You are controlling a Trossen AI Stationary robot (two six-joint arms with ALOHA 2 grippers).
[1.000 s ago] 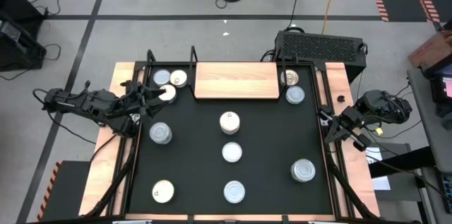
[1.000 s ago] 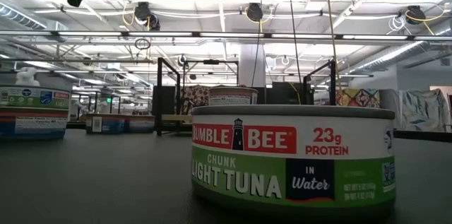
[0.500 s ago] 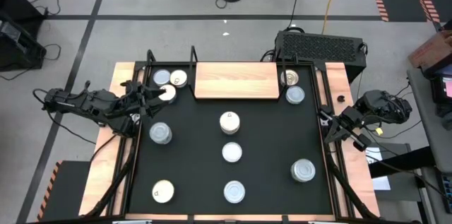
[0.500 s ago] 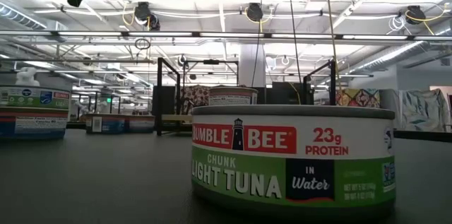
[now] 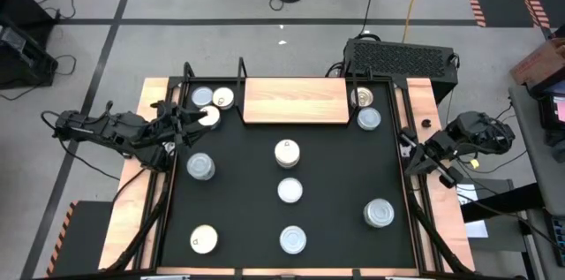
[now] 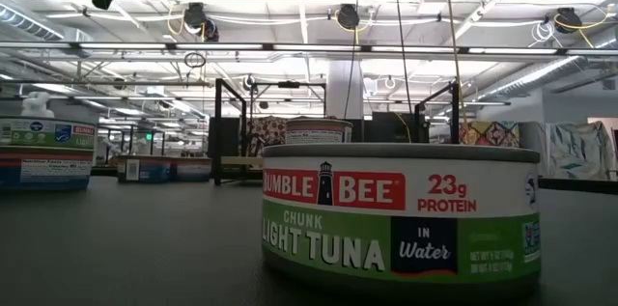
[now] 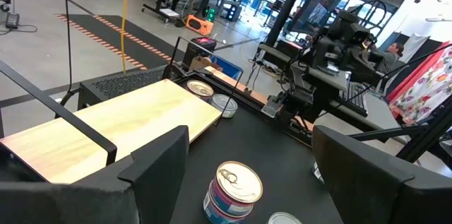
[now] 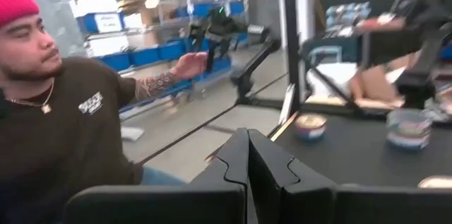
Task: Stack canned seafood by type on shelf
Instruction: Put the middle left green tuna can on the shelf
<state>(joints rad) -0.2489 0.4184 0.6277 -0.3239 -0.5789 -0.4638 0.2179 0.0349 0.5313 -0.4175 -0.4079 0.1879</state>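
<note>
Standing at the far edge of the bench (image 5: 291, 227), the shelf (image 5: 295, 101) is a light wooden board with nothing on its top. Three tins (image 5: 212, 97) lie in the far left corner beside the shelf, and two tins (image 5: 365, 108) lie in the far right corner on its other side. The left end effector (image 5: 187, 119) hovers at the left edge, just beside the cream-topped tin (image 5: 209, 117) of that corner group, with its fingers spread apart and nothing between them. The right end effector (image 5: 408, 146) waits at the right edge of the bench, its fingers (image 8: 247, 160) pressed together on nothing. Down the middle of the bench, a goldish tin (image 5: 286, 152), a white tin (image 5: 290, 191) and a silver tin (image 5: 293, 239) stand in a line, well apart from each other. Another silver tin (image 5: 200, 167) is near the left edge, a cream tin (image 5: 203, 240) near the front left corner, and a grey tin (image 5: 379, 214) toward the front right. Wide black surface stays free between these tins and before the shelf. A person (image 8: 63, 104) shows beyond the right edge
</note>
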